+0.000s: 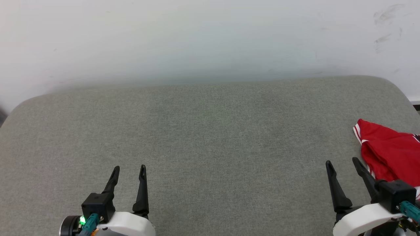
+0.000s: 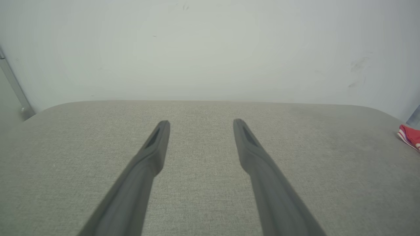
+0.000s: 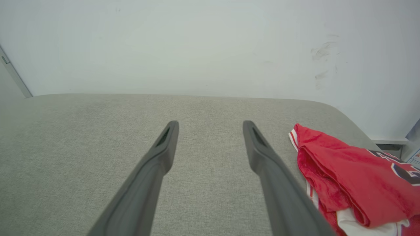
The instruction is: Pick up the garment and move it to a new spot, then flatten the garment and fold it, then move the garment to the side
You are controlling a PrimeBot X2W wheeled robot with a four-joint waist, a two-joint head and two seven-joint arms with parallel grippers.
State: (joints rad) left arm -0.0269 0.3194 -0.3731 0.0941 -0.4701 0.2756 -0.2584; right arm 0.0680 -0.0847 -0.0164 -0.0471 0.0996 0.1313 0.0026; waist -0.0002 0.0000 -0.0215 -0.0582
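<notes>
The garment (image 1: 392, 152) is a red jersey with white stripe trim, bunched in a heap at the right edge of the grey padded surface (image 1: 210, 137). The right wrist view shows the garment (image 3: 354, 177) with black-and-white lettering and a bit of white fabric underneath. A small red corner of the garment (image 2: 409, 136) shows in the left wrist view. My right gripper (image 1: 343, 164) stands open just left of the heap, with nothing between its fingers. My left gripper (image 1: 129, 168) is open over the bare surface at the lower left, far from the garment.
A white wall (image 1: 210, 39) with scuff marks rises directly behind the padded surface. The surface has rounded far corners. Beyond its right edge sits a dark strip (image 1: 416, 106) of floor or baseboard.
</notes>
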